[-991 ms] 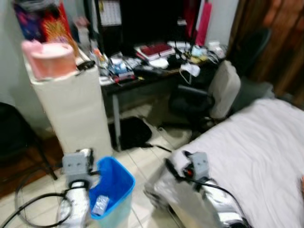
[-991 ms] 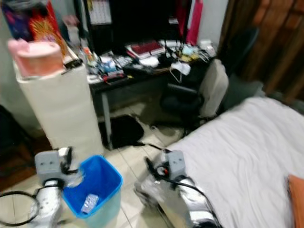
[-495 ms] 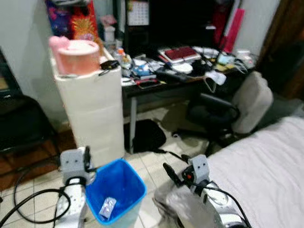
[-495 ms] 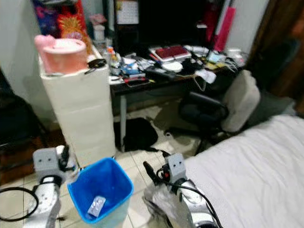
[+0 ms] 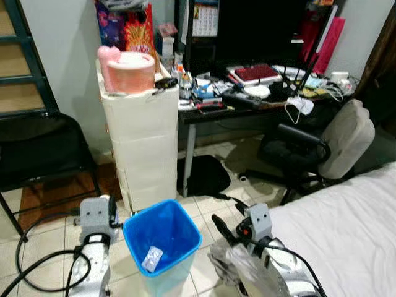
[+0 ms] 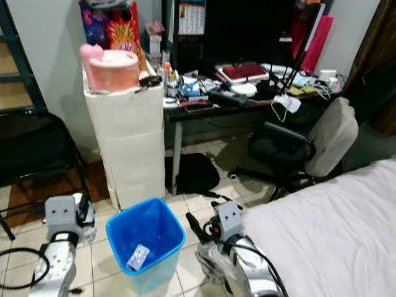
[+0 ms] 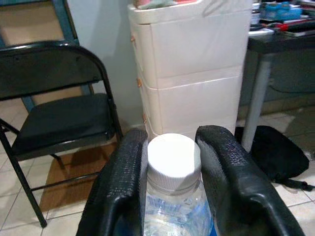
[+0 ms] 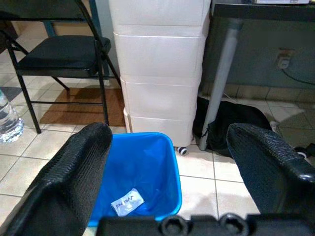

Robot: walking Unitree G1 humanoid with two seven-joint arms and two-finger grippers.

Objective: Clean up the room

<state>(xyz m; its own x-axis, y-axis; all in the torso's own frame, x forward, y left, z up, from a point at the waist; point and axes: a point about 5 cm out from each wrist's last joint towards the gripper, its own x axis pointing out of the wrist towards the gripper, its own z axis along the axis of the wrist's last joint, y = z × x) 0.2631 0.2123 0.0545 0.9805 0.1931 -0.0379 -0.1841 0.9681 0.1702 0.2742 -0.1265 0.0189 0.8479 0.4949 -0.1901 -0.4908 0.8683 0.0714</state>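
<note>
Pinching a clear plastic bottle [image 7: 172, 196] just below its white cap [image 7: 173, 155], the left tool [image 7: 172, 187] is held nearly level just beside the blue bin [image 5: 162, 238], presumably so the bottle can be dropped in as rubbish. The bottle is seen as crinkled, see-through plastic with a ribbed white lid, gripped between both black fingers [image 7: 120, 191]. One small wrapper [image 5: 151, 258] is already lying on the bin's floor. Further right, the right tool [image 8: 182, 162] is kept spread wide and empty, just beside the bin's other side, with the cluttered worktop [image 5: 260, 102] well beyond it.
</note>
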